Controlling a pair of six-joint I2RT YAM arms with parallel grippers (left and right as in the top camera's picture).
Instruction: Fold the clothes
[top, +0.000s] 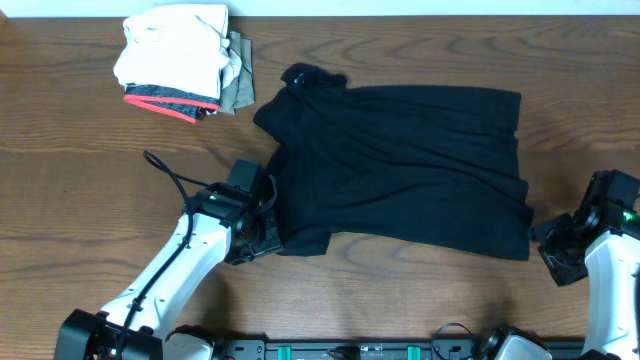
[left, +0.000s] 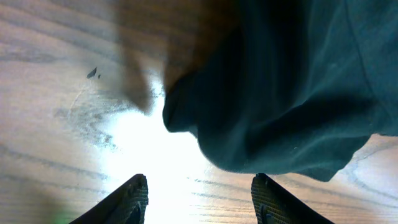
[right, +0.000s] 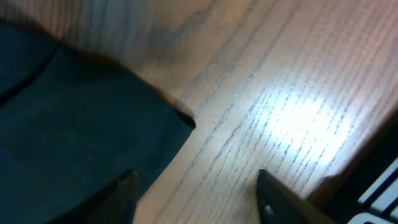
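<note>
A black T-shirt (top: 400, 160) lies spread on the wooden table, its collar at the far left. My left gripper (top: 262, 228) is open beside the shirt's near-left sleeve; in the left wrist view the sleeve's rounded edge (left: 273, 106) lies just beyond the open fingers (left: 199, 186). My right gripper (top: 545, 245) is open at the shirt's near-right corner; in the right wrist view that corner (right: 93, 130) lies by the left finger, with bare wood between the fingers (right: 196, 186).
A stack of folded clothes (top: 180, 60), cream on top with a red-edged grey piece and an olive one, sits at the far left. A black cable (top: 170, 178) loops by the left arm. The table's front edge runs near the arm bases.
</note>
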